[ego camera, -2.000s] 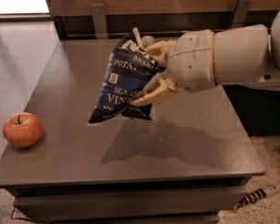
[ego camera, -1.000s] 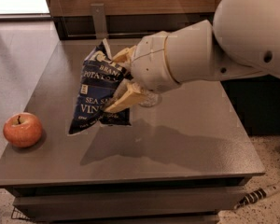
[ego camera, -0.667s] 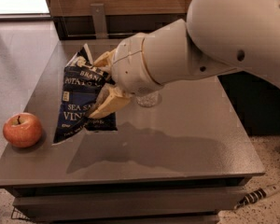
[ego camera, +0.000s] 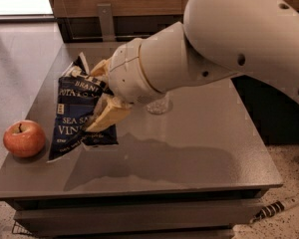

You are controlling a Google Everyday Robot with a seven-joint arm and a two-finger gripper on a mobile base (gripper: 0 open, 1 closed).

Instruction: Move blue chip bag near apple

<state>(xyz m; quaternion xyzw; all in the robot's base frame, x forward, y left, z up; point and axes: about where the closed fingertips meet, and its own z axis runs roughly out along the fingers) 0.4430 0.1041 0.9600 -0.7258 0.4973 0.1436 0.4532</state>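
Observation:
The blue chip bag (ego camera: 74, 114) is dark navy foil with white lettering and hangs upright over the left part of the grey table (ego camera: 189, 148). Its bottom edge is low, a few centimetres above the tabletop. My gripper (ego camera: 100, 97) is starting to open on the bag, with one cream finger (ego camera: 107, 117) across its front and the other at its upper right edge. The red-orange apple (ego camera: 24, 138) sits on the table's left edge, just left of the bag's lower corner, a small gap apart.
A clear bottle or glass (ego camera: 158, 105) stands on the table behind my arm, mostly hidden by it. A metal bracket (ego camera: 105, 20) and a wooden wall lie behind the table. A cable (ego camera: 276, 208) lies on the speckled floor at the right.
My gripper has carried the chip bag leftward and downward across the table, from near the middle to right beside the apple. The apple has not moved.

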